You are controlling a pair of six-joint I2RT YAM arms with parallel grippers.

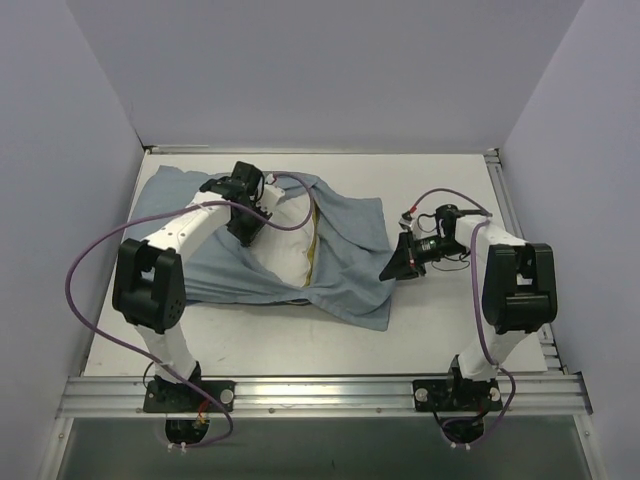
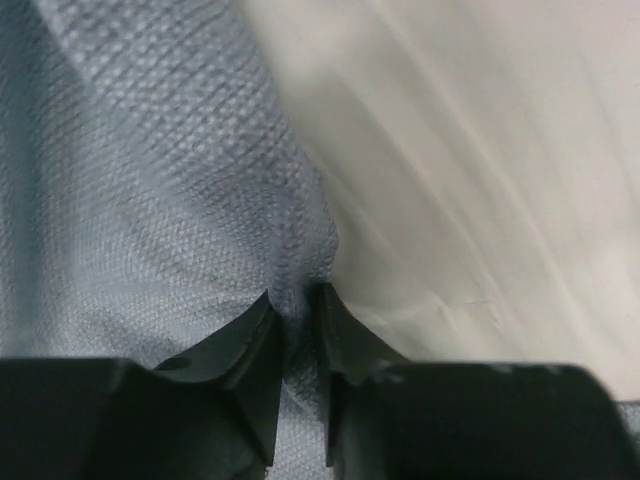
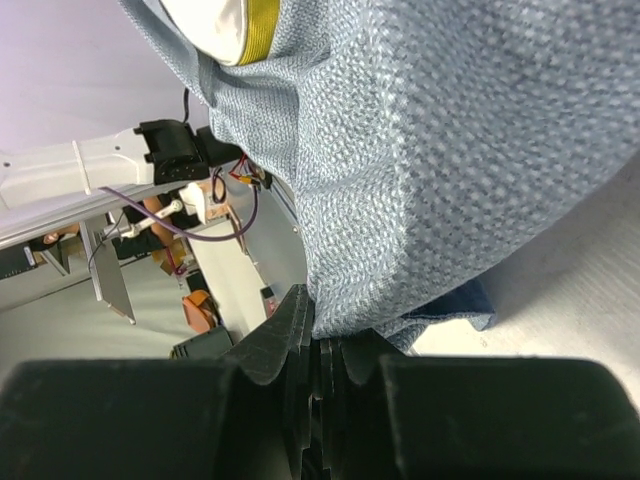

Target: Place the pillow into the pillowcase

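White table [image 1: 440, 335], pale walls. Pillowcase [image 1: 350, 235] spread mid-table, grey-blue face up. Pillow [image 1: 292, 255] partly inside; white top and yellow band showing at mouth. Left gripper [image 2: 295, 315] nipped tight on pillowcase cloth at mouth edge, beside pillow. Right gripper [image 3: 318, 335] jaws closed on pillowcase right hem.

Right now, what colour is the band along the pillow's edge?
Yellow. The band runs beside the white pillow and shows best in the right wrist view.
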